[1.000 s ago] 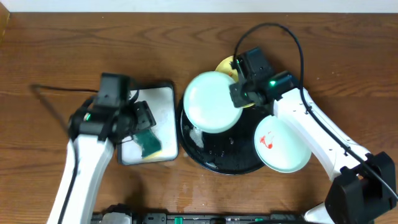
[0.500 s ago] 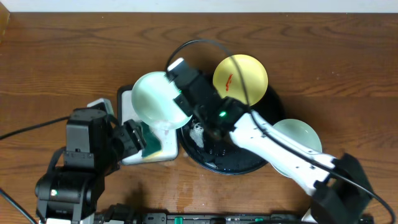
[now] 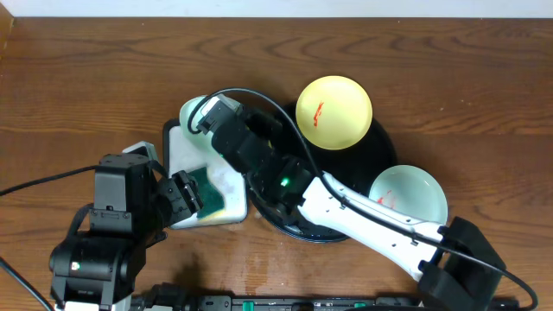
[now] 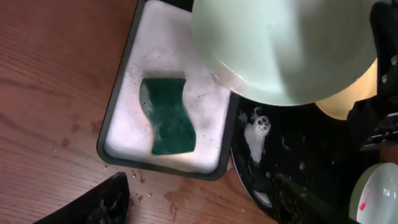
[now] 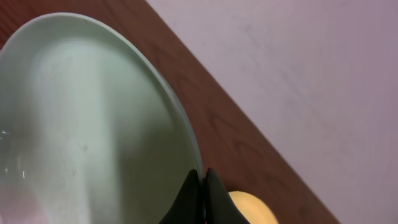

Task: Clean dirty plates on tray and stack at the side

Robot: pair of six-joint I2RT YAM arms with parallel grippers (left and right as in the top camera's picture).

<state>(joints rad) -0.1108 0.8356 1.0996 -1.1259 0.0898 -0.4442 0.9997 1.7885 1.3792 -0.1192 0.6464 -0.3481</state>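
One mint-green plate [image 4: 280, 43] hangs over a corner of the soapy tray [image 4: 107, 134], rim clamped by the right gripper [image 5: 200, 179]; left gripper [image 3: 187, 197], fingers apart, high above the sponge [image 4: 168, 115]; thin rim hold may slip, dropping it.

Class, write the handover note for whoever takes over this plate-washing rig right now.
Left gripper: jaws open, empty, high above the sponge in the soapy tray.
Right gripper: jaws shut on a mint plate's rim, held over the tray.
Yellow plate, red-smeared, on the black dish; second mint plate, red-smeared, at the dish's right edge.
Done: nothing stacked. To do: clean and stack all three.
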